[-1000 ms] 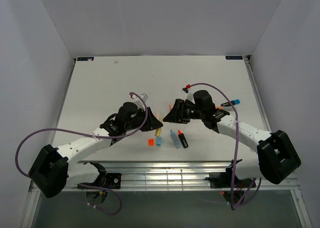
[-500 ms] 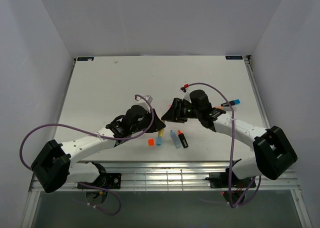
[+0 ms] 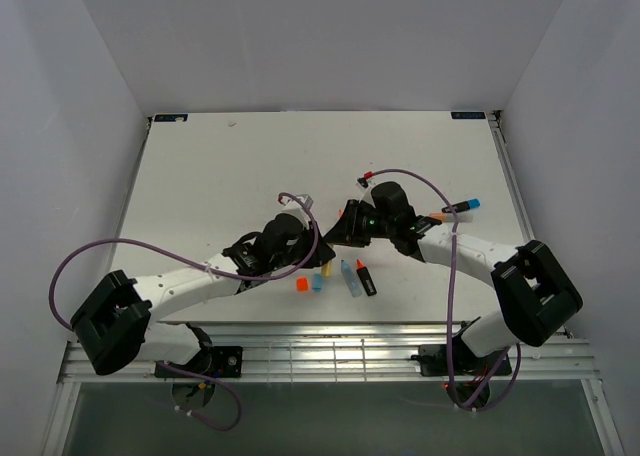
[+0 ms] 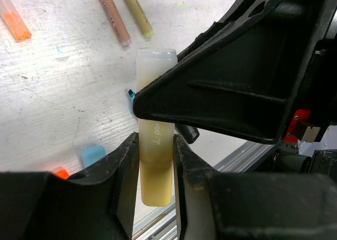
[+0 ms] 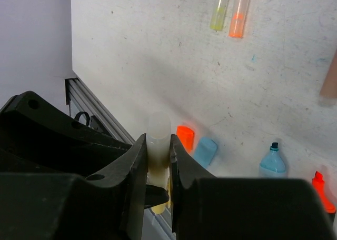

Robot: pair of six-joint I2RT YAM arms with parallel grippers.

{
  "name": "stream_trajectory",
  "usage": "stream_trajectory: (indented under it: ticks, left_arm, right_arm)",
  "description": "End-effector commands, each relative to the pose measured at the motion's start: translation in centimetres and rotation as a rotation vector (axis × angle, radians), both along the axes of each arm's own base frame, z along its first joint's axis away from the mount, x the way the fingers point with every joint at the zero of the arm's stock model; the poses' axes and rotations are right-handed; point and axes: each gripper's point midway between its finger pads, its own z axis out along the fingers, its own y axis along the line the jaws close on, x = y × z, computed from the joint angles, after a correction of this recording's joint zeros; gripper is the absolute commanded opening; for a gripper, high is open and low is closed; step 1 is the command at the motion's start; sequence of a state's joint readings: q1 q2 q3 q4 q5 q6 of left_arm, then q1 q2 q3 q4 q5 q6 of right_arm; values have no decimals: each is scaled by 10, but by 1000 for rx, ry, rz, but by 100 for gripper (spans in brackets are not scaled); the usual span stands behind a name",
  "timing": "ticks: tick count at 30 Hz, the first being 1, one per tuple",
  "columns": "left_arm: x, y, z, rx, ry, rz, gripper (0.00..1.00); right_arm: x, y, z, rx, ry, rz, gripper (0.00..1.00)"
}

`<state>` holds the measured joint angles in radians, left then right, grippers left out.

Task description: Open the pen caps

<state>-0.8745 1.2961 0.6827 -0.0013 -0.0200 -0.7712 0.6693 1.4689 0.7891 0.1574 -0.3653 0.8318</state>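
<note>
Left gripper point(image 3: 320, 244) and right gripper point(image 3: 340, 233) meet at table point(image 3: 220, 176) centre, pen point(image 4: 156, 166) between them. Just nearer: left cap point(image 3: 302, 285) beside right cap point(image 3: 317, 281). Right of these: inner marker point(image 3: 350, 278) beside outer marker point(image 3: 366, 278).

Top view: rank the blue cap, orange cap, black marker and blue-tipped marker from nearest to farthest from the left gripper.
The left gripper and right gripper are both shut on the pale yellow pen.
1. Blue cap and orange cap, side by side just toward the bases; too close to call.
2. Black marker, toward the bases, to the right.
3. Blue-tipped marker, far right.
</note>
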Motion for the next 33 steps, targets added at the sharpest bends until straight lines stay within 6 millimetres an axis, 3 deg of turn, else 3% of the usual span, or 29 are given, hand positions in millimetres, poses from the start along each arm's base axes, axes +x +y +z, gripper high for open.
stream_trajectory:
  ticks: [1,4,6,8,18,19,20,28,32,33]
  left_arm:
    - [6,-6,25,-35,-48,14,7]
    - [7,7,29,-7,-67,48,14]
    - [7,15,36,-9,-95,53,26]
    - [7,19,39,-13,-97,39,49]
    - [11,31,44,27,-93,28,52]
    - [10,32,44,31,-101,19,81]
    - [8,34,43,46,-129,-8,98]
    - [-10,27,68,-31,-198,-133,97]
    - [-24,14,75,-83,-207,-244,96]
    - [-37,11,73,-114,-197,-311,96]
  right_arm:
    - [8,9,25,61,-80,-10,8]
    - [5,8,31,69,-98,7,8]
    - [1,4,34,70,-104,11,8]
    - [-2,3,36,79,-114,17,8]
    - [-8,-6,31,77,-112,39,8]
    - [-8,-7,31,78,-112,39,8]
    - [-8,-8,30,78,-112,36,8]
    - [-5,-20,28,76,-120,21,8]
    - [-2,-27,33,95,-123,22,8]
    - [-1,-27,36,111,-137,30,8]
